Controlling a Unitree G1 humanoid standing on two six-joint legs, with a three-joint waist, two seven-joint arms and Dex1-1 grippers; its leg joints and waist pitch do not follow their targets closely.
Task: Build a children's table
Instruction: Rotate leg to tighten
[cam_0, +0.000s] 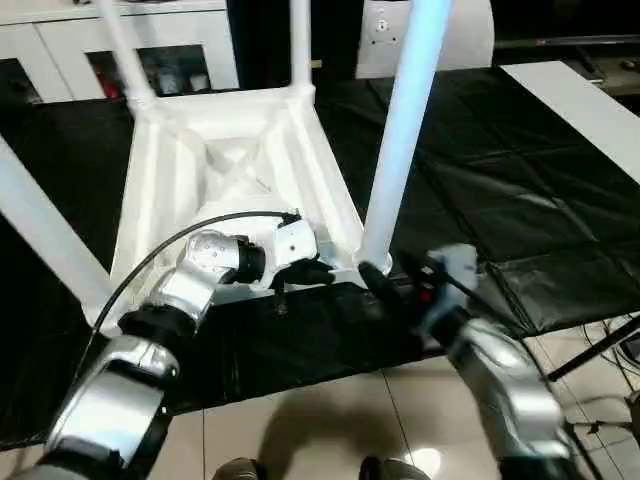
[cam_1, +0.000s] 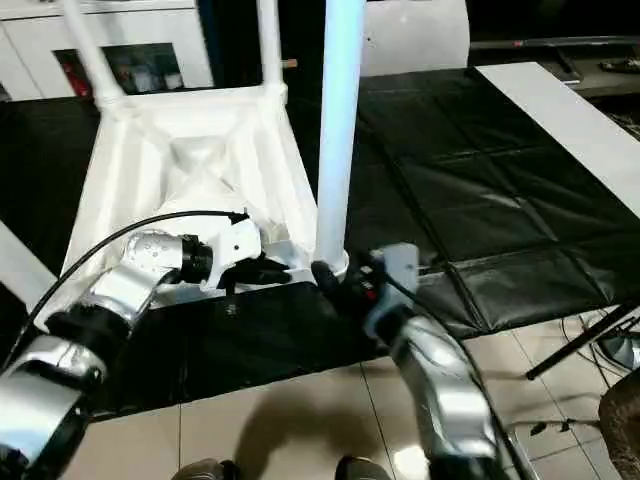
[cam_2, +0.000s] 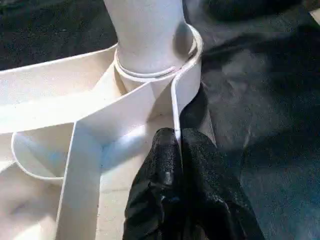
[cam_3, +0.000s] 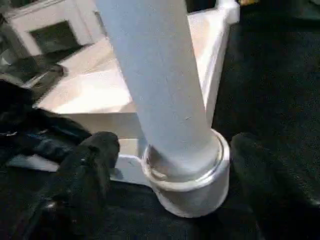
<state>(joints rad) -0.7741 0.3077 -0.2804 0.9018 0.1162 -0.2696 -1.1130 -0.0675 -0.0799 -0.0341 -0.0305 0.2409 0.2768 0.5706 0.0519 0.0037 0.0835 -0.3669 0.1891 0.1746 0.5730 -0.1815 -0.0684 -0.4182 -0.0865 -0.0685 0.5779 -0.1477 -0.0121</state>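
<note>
Upright leg (cam_0: 400, 140) blocks near corner; black mat (cam_0: 470, 190) beside it open.

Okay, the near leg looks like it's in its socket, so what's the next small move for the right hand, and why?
Probably draw the right gripper back from the near leg. Its fingers stand apart on either side of the corner socket, holding nothing, and the leg stands upright in it. The left gripper is pinched shut on the tabletop's rim, steadying it.
</note>
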